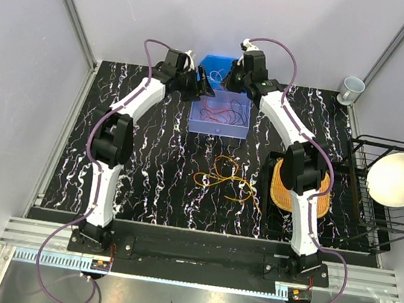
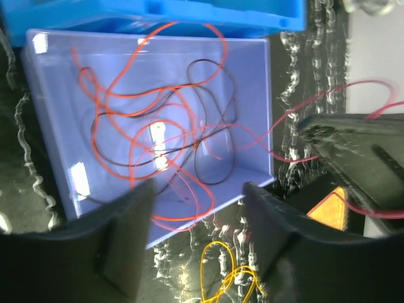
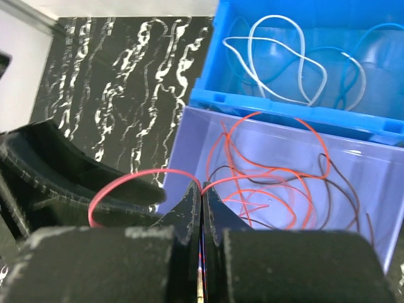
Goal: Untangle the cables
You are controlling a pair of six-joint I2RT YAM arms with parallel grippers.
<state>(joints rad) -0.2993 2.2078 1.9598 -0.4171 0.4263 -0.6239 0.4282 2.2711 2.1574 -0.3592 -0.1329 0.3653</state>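
Observation:
A lavender bin (image 1: 219, 129) at the far middle of the table holds red cables (image 2: 158, 120) and a dark cable (image 2: 211, 113) in loose loops. A blue bin (image 3: 252, 101) behind it holds white cables (image 3: 278, 57) and blue ones. Yellow and orange cables (image 1: 225, 177) lie loose on the table; they also show in the left wrist view (image 2: 230, 278). My right gripper (image 3: 201, 188) is shut on a red cable (image 3: 126, 180) over the lavender bin's far edge. My left gripper (image 2: 199, 189) is open and empty just above the bin's far rim, beside the right gripper (image 1: 231, 79).
A woven orange basket (image 1: 299, 184) sits in a black tray on the right. A black wire rack (image 1: 374, 213) holding a white bowl (image 1: 397, 179) stands at the right edge. A cup (image 1: 351, 90) is at the far right corner.

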